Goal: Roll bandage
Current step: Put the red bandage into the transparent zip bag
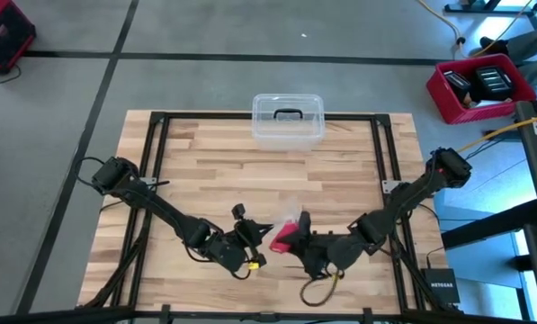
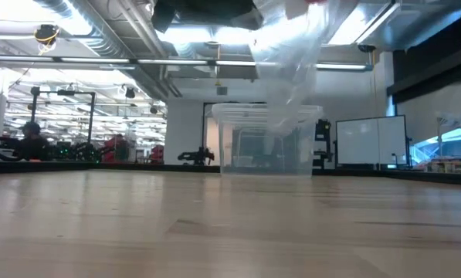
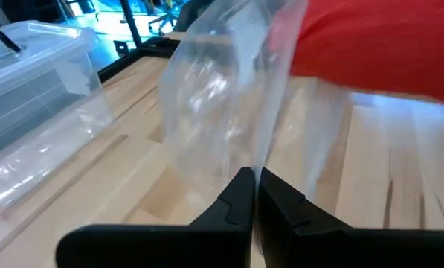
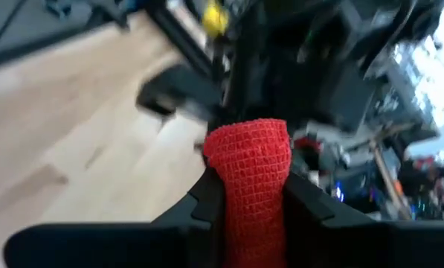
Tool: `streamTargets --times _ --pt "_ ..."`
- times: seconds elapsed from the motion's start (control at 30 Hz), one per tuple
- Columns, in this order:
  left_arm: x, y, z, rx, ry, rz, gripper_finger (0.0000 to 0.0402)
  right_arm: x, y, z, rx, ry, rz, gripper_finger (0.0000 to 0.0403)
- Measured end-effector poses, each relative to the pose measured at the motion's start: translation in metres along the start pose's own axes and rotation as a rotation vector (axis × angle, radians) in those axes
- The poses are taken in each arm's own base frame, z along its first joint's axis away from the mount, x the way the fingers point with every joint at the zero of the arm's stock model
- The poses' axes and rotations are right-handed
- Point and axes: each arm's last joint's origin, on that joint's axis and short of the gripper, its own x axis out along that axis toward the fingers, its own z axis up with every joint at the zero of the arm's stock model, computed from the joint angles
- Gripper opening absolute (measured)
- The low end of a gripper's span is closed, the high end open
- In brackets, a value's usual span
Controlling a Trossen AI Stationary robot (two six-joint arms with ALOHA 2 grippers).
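The bandage is a bright red roll of woven fabric (image 4: 248,160), held up above the near middle of the table between my two grippers; it also shows in the high view (image 1: 282,237). A crinkled clear plastic wrapper (image 3: 222,97) is around its far end and hangs above the table in the low view (image 2: 292,69). My right gripper (image 4: 250,184) is shut on the red roll. My left gripper (image 3: 254,177), just left of it in the high view (image 1: 255,238), is shut on the wrapper. My left gripper pinches a thin edge of the clear wrapper (image 3: 256,165) between its two fingertips. The wrapper stretches from the fingers toward the red roll, lifted clear of the table. My right gripper pinches the red roll by its two sides (image 4: 220,186) between its two fingers. The roll lies along the fingers and sticks out past their tips, clear of the table.
A clear plastic box with a dark handle (image 1: 288,120) stands at the middle of the table's far edge; it also shows in the low view (image 2: 269,143). Black frame rails (image 1: 156,135) run along the table's sides. Bare wood (image 1: 250,171) lies between the box and the grippers.
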Motion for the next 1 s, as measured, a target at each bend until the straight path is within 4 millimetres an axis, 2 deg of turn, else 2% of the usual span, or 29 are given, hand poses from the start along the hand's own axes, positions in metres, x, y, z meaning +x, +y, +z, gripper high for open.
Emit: streamTargets --times 0.2,0.4,0.63,1.0 --pt "0.001 0.0 0.001 -0.011 -0.006 -0.002 0.0001 0.004 -0.01 0.01 -0.053 -0.126 -0.05 0.0087" --pt "0.001 -0.002 0.004 -0.018 -0.032 -0.019 0.0001 0.018 -0.021 0.003 0.023 -0.194 0.0 0.0087" --pt "-0.006 -0.009 0.006 -0.001 -0.059 -0.056 0.0001 0.031 -0.017 -0.01 -0.012 -0.115 0.033 0.0087" --pt "-0.013 -0.014 0.003 0.01 -0.068 -0.076 0.0001 0.034 -0.005 -0.032 -0.026 0.026 0.082 0.0087"
